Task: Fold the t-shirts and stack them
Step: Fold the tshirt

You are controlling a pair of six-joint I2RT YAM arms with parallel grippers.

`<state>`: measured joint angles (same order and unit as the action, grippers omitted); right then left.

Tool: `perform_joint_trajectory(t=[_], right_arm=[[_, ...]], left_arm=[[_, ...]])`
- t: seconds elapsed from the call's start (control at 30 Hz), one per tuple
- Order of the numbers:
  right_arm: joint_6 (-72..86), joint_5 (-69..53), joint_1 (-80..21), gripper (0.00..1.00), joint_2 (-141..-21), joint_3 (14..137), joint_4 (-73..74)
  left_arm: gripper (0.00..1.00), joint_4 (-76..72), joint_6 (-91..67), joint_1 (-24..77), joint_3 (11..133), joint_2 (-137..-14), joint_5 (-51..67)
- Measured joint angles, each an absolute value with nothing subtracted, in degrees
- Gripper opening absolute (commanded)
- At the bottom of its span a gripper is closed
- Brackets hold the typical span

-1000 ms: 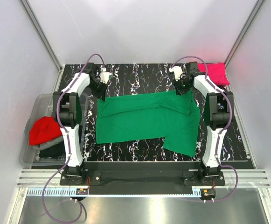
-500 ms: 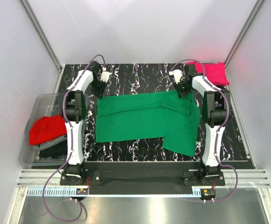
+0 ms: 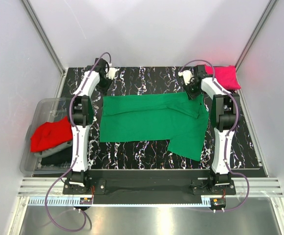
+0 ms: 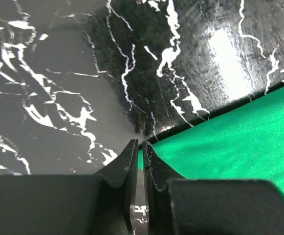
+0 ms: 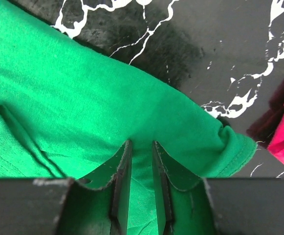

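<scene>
Item: green t-shirt (image 3: pixel 151 120), spread flat across the middle of the marble table (image 3: pixel 146 78), with one flap hanging toward the near right.
Left gripper (image 4: pixel 140 151): at the shirt's far-left corner, jaws drawn to a thin slit. The green edge meets the tips, but I cannot tell whether any cloth is pinched.
Right gripper (image 5: pixel 140 147): at the far-right corner, jaws part open around a ridge of green cloth.
Change: over the last second the whole shirt has slid toward the far side. Its far edge is now straighter, its near-left hem has drawn away from the near edge, and the left arm reaches farther out.
Meaning: judged a spreading pull, close to its end; the cloth lies smooth enough for a first fold.
Other stock: magenta t-shirt (image 3: pixel 225 77), bunched at the far-right corner, just beyond the right gripper.
Bin (image 3: pixel 40 108): off the left edge, holding a red t-shirt (image 3: pixel 49 135) on top of grey and black cloth.
Progress: early; nothing is folded or stacked yet.
Risk: a lost left corner would skew the spread.
</scene>
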<state>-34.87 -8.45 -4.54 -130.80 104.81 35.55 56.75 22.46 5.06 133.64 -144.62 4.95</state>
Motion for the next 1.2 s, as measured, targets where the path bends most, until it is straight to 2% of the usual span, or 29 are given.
perform_joint_trajectory(t=[0.2,0.23,0.4,0.53,0.73,0.97,1.2], right_arm=[[-35.20,-10.20,-4.25,0.38,-130.56,105.27,35.86],[-35.68,-11.44,-4.19,0.43,-129.80,104.33,35.55],[-37.80,-20.29,-3.99,0.48,-124.14,99.66,39.31],[-38.00,-25.34,-3.99,0.48,-123.28,100.49,42.24],[-37.39,-29.93,-3.99,0.47,-126.30,104.95,45.52],[-36.60,-32.73,-4.01,0.47,-133.19,113.99,48.27],[-36.58,-34.22,-4.16,0.43,-136.49,116.18,52.05]], left_arm=[[0.17,52.14,22.35,5.30,126.34,-137.25,3.14],[0.17,51.31,22.35,5.30,124.81,-134.93,3.22],[0.12,48.07,22.63,5.63,114.02,-122.04,6.22],[0.11,47.18,23.05,6.63,104.22,-115.63,9.02],[0.10,48.12,22.44,7.88,93.17,-115.70,11.51],[0.10,47.83,22.37,7.88,90.45,-115.68,11.75],[0.10,47.53,22.35,7.88,89.12,-115.66,11.33]])
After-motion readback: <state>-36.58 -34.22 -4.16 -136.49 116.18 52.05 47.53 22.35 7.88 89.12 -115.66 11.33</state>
